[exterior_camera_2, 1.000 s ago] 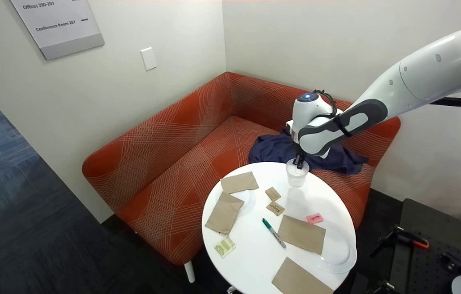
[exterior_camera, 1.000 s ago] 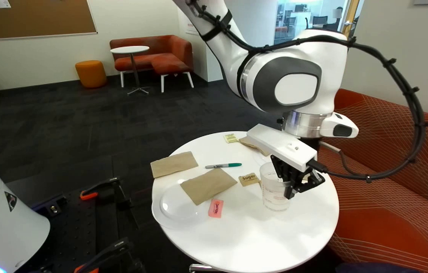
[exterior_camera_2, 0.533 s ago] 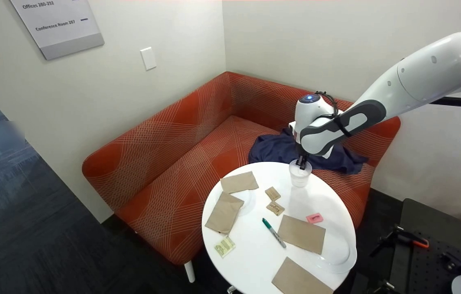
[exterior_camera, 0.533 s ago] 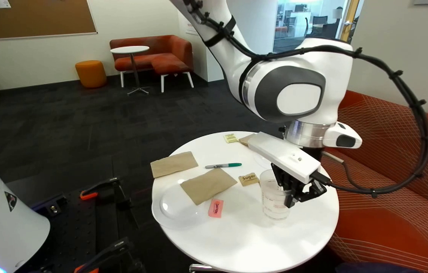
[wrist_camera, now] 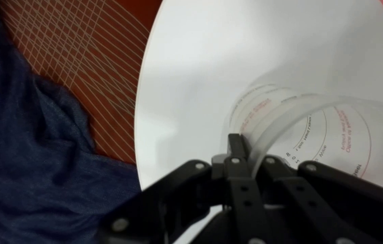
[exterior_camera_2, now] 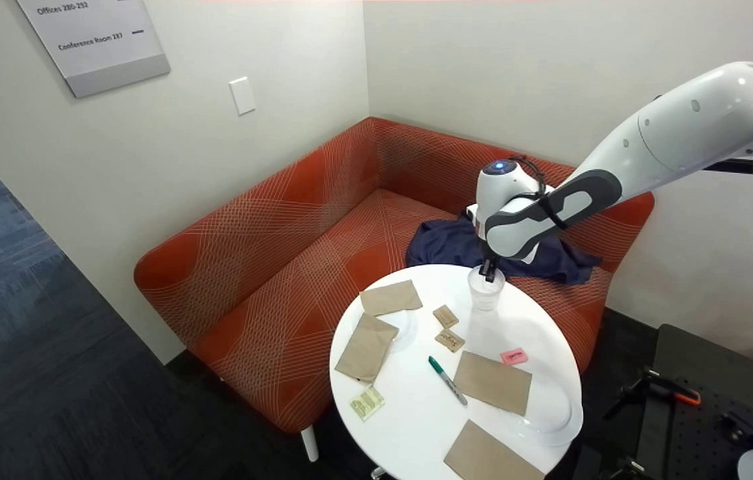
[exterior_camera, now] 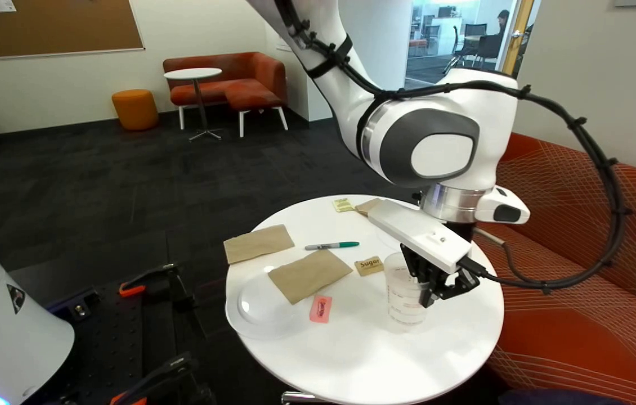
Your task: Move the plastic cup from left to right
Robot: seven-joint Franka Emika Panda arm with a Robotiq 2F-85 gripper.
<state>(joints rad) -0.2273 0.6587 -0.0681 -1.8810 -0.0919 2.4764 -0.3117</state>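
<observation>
- The plastic cup (exterior_camera: pixel 405 295): near the pink packet (exterior_camera: pixel 321 310), on its sofa (exterior_camera_2: pixel 310 263) side; contact with the bench (exterior_camera: pixel 363 363) cannot be judged.
- The gripper (wrist_camera: pixel 253 156): pinching the cup's wall.
- The clear plate (exterior_camera: pixel 261 316): near the packet, on the side opposite the cup.
- A brown sheet (exterior_camera: pixel 310 275): just beside the packet.
- The green-capped marker (exterior_camera: pixel 332 246): farther from the packet.
</observation>
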